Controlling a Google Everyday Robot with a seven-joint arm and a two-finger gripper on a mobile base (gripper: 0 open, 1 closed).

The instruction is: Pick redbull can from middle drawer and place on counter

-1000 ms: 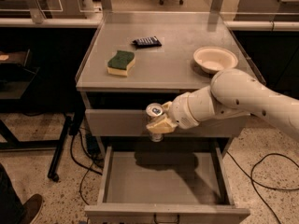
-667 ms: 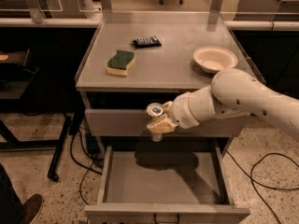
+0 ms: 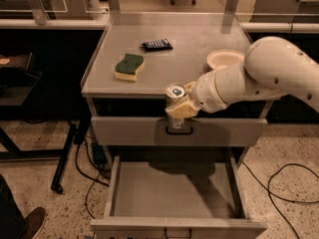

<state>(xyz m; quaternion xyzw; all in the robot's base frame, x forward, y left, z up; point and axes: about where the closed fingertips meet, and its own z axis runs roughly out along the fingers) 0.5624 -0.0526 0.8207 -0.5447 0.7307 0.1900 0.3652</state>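
The redbull can (image 3: 174, 94), slim and silvery with a shiny pull-tab top, is held upright in my gripper (image 3: 178, 108). The gripper is shut on it in front of the counter's front edge, above the open middle drawer (image 3: 174, 189). The drawer is pulled out and its grey floor shows bare. The counter (image 3: 184, 54) is the grey steel top behind the can. My white arm reaches in from the right.
On the counter lie a green and yellow sponge (image 3: 129, 67), a flat dark snack packet (image 3: 157, 45) and a pale bowl (image 3: 224, 59). The upper drawer (image 3: 174, 131) is closed, its handle just below the can. Cables run over the floor. A shoe (image 3: 27, 223) is at bottom left.
The gripper has lifted the can slightly upward, toward the level of the counter's front edge. The drawer stays open.
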